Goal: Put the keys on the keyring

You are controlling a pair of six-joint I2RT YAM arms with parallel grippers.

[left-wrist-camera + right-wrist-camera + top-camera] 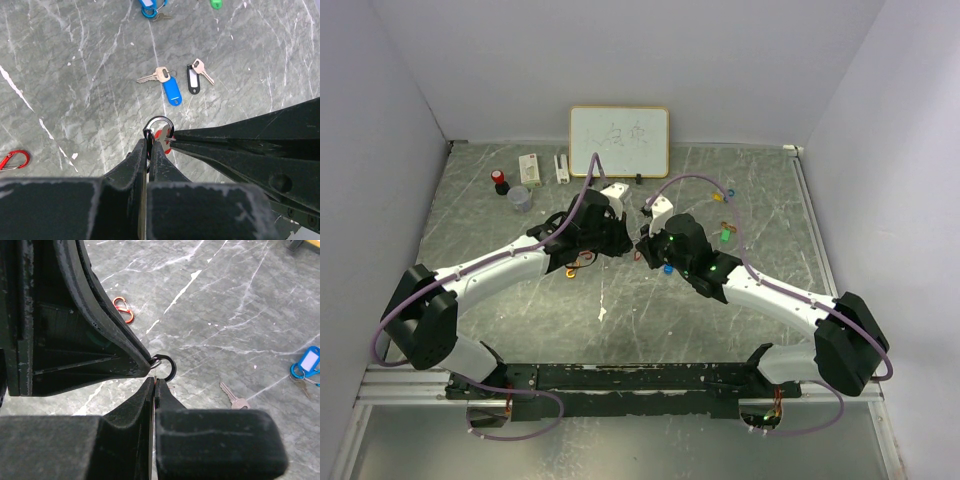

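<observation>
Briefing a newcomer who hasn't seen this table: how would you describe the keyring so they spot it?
Mid-table, the left gripper and right gripper meet tip to tip. Pinched in the left one's tip is the keyring, a small dark metal ring. Unlike the red carabiner clip lying nearby, it is a plain circle.

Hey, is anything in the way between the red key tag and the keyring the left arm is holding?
Nothing visible. The left gripper pinches the keyring, and the red key tag lies on the table below it. The blue-tagged key lies farther off, clear of both.
</observation>
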